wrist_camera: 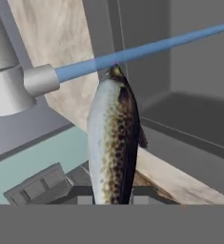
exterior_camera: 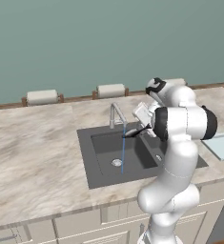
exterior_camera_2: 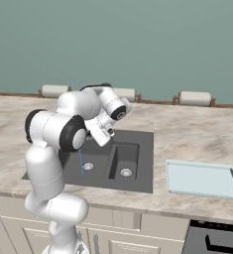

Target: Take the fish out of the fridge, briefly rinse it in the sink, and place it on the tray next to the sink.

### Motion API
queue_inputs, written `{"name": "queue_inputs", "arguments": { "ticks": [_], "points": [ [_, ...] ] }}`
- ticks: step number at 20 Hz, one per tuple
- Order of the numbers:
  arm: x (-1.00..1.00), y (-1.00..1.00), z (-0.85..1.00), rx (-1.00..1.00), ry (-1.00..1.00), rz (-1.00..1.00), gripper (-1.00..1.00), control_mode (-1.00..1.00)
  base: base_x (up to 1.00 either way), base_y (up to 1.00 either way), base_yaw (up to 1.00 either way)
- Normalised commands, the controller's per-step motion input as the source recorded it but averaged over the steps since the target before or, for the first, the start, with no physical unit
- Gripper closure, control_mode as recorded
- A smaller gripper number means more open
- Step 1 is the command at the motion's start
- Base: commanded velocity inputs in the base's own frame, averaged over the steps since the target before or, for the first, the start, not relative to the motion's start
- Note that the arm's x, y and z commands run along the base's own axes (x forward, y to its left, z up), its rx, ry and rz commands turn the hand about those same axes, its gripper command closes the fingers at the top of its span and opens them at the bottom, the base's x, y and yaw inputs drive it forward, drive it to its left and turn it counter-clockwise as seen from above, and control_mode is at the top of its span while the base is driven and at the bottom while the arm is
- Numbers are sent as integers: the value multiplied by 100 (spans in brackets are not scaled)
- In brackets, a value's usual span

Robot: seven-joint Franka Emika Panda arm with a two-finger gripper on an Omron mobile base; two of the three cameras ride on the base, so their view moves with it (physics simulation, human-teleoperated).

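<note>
One slim dark grey speckled fish (wrist_camera: 114, 143) is held in the gripper (wrist_camera: 112, 200), whose jaws are closed tight on its near end. Its long axis runs straight away from the hand, and its pointed end touches the thin blue stream of water (wrist_camera: 147, 49) from the slim silver angled faucet (exterior_camera: 116, 113). In the left base view the fish (exterior_camera: 134, 132) hangs over the dark grey rectangular double-basin sink (exterior_camera: 99, 159), pointing left toward the stream. I judge that the rinsing step is in hand. The next move calls for carrying the fish to the right, over the marble counter (exterior_camera_2: 187, 129), and laying it flat on the pale bluish-white shallow tray (exterior_camera_2: 202, 179) beside the sink.
</note>
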Motion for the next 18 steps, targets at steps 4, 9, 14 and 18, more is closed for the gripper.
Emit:
{"name": "queue_inputs", "arguments": {
  "ticks": [4,9,14,18],
  "points": [
    [-33,10,0,2,8,5,100,-100,0,0,0],
    [-9,0,0,0,0,1,100,-100,0,0,0],
    [33,0,-25,-10,-3,0,100,-100,0,0,0],
    [55,0,-16,-9,0,-7,100,-100,0,0,0]
  ]
}}
